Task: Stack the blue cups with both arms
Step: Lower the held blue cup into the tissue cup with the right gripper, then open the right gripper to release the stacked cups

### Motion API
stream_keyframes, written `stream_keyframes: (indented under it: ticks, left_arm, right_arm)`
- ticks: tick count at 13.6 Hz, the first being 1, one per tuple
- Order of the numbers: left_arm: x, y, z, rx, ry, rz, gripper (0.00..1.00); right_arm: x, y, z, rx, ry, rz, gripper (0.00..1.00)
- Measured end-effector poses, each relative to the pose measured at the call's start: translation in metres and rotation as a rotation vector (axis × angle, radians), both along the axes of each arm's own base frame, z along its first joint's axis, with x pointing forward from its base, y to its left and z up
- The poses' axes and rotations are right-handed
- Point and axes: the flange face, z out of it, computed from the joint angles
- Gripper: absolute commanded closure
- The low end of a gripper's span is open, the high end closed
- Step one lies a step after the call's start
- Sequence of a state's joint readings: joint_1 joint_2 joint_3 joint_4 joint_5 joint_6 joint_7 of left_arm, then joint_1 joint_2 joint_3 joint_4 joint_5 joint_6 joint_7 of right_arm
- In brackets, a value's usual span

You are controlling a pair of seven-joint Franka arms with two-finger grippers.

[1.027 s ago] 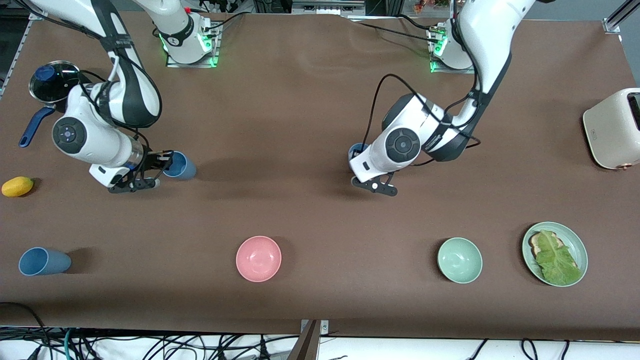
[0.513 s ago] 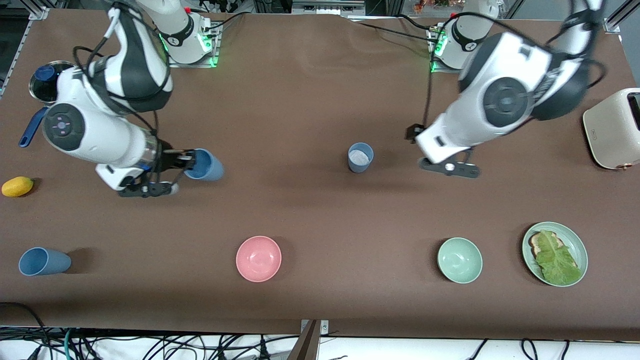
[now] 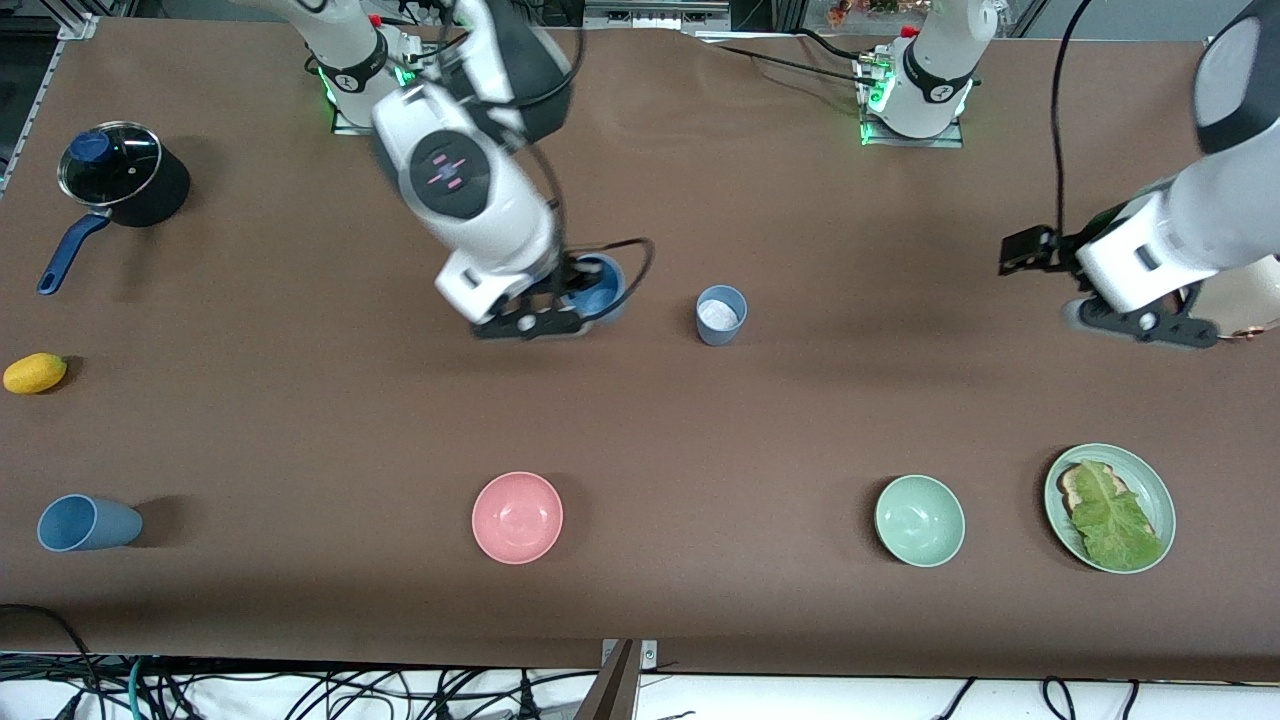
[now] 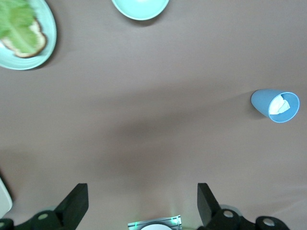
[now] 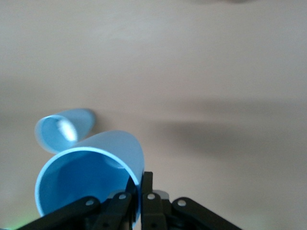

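Observation:
My right gripper (image 3: 568, 305) is shut on the rim of a blue cup (image 3: 602, 283) and holds it tilted above the table, close beside a greyer blue cup (image 3: 721, 315). That greyer cup stands upright mid-table with something white inside. In the right wrist view my fingers (image 5: 142, 191) pinch the held cup's wall (image 5: 91, 182), and the greyer cup (image 5: 64, 132) shows just past it. My left gripper (image 3: 1150, 325) is open and empty, up over the table's left-arm end by the toaster. In the left wrist view (image 4: 141, 211) the greyer cup (image 4: 276, 105) is well away. A third blue cup (image 3: 85, 523) stands upright near the front camera at the right arm's end.
A lidded black pot (image 3: 120, 170) and a yellow fruit (image 3: 35, 373) sit at the right arm's end. A pink bowl (image 3: 517, 517), a pale green bowl (image 3: 919, 520) and a green plate (image 3: 1060, 475) with toast and lettuce sit near the front camera. A cream toaster (image 3: 1245, 295) is under the left arm.
My right arm has carried its blue cup from the right arm's end to beside the greyer cup. My left arm has left the greyer cup standing and moved off toward the toaster.

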State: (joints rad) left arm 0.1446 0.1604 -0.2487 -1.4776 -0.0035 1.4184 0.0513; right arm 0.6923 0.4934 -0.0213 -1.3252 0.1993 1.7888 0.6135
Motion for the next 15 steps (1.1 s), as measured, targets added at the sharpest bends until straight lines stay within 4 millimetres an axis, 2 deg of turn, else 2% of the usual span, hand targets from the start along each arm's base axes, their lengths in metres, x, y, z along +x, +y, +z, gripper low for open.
stream_keyframes:
  ticks: [1,3,5,7,9,10,15]
  left_arm:
    - [-0.006,0.006,0.012,0.007,-0.027,0.013,0.0]
    - [-0.009,0.018,0.021,0.019,-0.105,0.044,0.0]
    - [-0.016,0.027,0.015,0.025,-0.136,0.056,0.0]
    - [-0.03,0.014,0.017,0.027,-0.141,0.036,0.0]
    - [-0.04,0.004,0.023,0.026,-0.151,0.021,0.0]
    - [-0.043,0.005,0.024,0.026,-0.153,0.022,0.0]
    - [-0.039,0.016,0.016,0.027,-0.143,0.042,0.0]
  right_arm:
    - [-0.012,0.026,0.004,0.011,-0.016,-0.025,1.0]
    - [-0.033,0.07,0.002,0.044,-0.052,-0.082,1.0]
    - [-0.056,0.11,-0.019,0.054,-0.078,-0.118,1.0]
    - [-0.074,0.137,-0.049,0.031,-0.105,-0.139,1.0]
    - [-0.081,0.148,-0.072,0.011,-0.11,-0.14,1.0]
    - [-0.079,0.147,-0.076,0.005,-0.113,-0.141,1.0]
    - [-0.063,0.137,-0.07,-0.002,-0.141,-0.157,1.0]
